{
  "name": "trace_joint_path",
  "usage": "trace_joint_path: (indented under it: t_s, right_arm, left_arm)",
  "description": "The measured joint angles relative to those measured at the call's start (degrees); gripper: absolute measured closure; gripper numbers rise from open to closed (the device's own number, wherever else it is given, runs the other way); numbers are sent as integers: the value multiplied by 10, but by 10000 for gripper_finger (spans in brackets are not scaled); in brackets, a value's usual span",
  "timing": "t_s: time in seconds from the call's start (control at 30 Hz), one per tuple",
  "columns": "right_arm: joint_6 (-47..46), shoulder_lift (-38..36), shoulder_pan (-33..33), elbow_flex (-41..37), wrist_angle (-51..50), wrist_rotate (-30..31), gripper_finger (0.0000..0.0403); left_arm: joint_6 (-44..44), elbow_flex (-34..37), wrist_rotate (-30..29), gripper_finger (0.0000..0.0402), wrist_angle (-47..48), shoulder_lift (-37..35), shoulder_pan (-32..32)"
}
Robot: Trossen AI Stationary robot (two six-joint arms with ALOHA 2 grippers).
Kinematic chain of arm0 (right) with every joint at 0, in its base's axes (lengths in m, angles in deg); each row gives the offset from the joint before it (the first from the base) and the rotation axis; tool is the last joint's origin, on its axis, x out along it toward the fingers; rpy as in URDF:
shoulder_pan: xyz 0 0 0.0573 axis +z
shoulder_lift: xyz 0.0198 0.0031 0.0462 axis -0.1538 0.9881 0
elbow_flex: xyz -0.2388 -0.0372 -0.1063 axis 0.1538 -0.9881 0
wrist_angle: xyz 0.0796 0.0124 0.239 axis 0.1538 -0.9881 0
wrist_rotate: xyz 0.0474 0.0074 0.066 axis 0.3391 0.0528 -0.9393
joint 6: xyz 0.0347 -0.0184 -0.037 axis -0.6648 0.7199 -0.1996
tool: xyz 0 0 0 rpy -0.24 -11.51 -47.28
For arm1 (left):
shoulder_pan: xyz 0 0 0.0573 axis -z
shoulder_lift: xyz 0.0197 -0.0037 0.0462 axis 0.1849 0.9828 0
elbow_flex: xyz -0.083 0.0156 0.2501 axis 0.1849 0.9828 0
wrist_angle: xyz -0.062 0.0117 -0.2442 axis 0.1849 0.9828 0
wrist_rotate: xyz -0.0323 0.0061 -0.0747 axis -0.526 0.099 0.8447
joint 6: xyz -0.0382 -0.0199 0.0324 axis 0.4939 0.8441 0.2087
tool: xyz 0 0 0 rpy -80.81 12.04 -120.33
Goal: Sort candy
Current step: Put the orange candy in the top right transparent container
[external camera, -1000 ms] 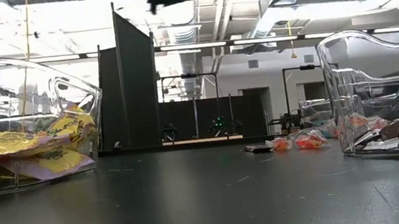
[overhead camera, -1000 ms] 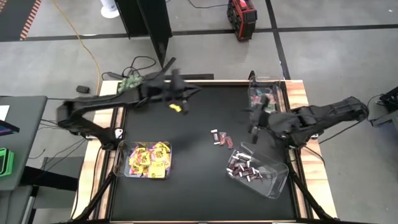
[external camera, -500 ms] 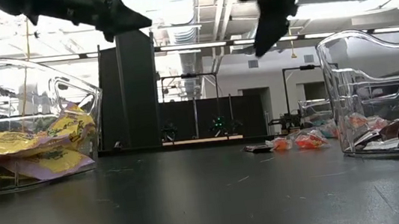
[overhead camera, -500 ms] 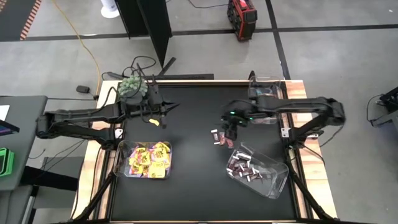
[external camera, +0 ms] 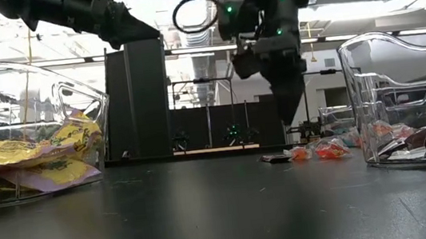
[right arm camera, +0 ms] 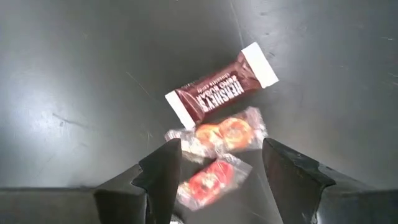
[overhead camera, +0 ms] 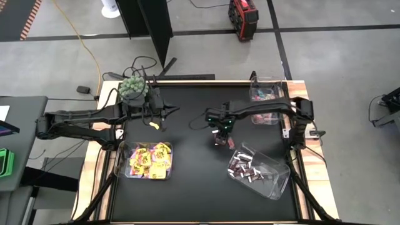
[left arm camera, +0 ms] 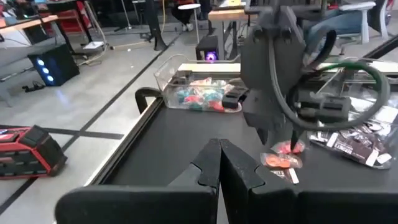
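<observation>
Now right claw (right arm camera: pixel 216 171) moved over loose candy (right arm camera: pixel 221 134), open.

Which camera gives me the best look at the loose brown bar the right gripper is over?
The right wrist view: the brown bar lies flat, label readable, just beyond the open right gripper. In the high view the arm mostly hides it. The low view shows only a dark sliver edge-on. The left wrist view catches a corner in front of the right gripper.

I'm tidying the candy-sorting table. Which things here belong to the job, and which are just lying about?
Part of the job:
- loose brown mini bar and two orange-red wrapped sweets under the right gripper, fingers open
- yellow packets in their bin
- dark bars in their bin
- left gripper, shut

Just lying about:
- fuzzy green plant
- red case on the floor
</observation>
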Motion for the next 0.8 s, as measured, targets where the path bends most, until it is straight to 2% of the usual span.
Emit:
trace_joint_path:
  t_s: [0.27, 0.6, 0.8]
  right_arm:
    - [-12, 47, -5, -4, 1, -1, 167]
    - [-21, 81, -17, -5, 19, 1, 217]
    - [-23, 96, -21, -4, 20, 4, 228]
  left_arm:
    - [-2, 0, 0, 401, -1, 0, 0]
    - [-4, 0, 0, 401, 6, 0, 0]
    - [-7, 0, 0, 401, 12, 0, 0]
